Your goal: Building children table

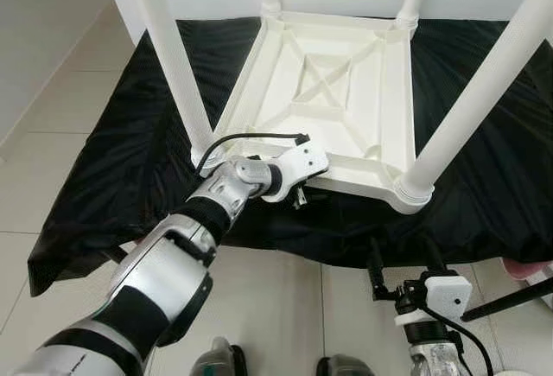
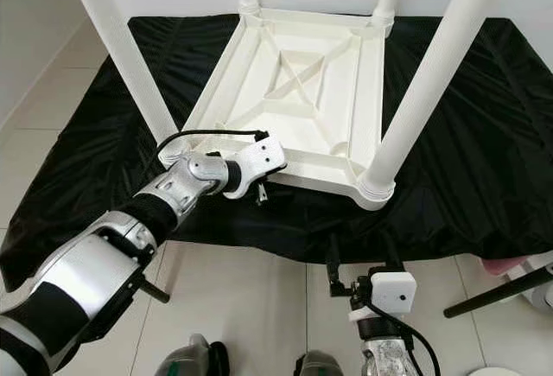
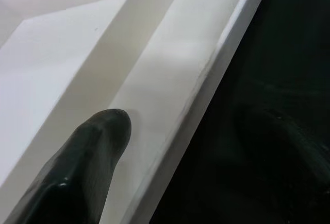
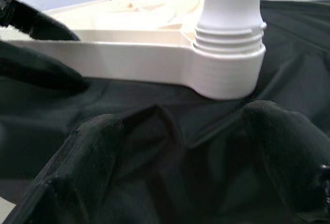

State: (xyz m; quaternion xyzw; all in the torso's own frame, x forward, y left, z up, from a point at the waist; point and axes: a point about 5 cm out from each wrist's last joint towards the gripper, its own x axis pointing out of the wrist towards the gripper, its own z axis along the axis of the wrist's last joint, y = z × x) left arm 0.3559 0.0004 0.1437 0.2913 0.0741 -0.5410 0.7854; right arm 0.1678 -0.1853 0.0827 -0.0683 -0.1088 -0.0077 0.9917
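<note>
All four legs [image 1: 173,65] stand in the inverted tabletop [image 1: 328,91]; flipping remains. We see left gripper [image 1: 300,193] open around its rim; right gripper [image 4: 180,147] spread.

I see a pale tiled floor [image 1: 285,307] and a low table carrying a draped black cloth [image 1: 104,177], wrinkled, its near edge above the tiles. Directly on the cloth lies the white children's table [image 1: 324,91], upside down, its top pressed to the fabric, with the cloth showing on every side of it but the far one.
</note>
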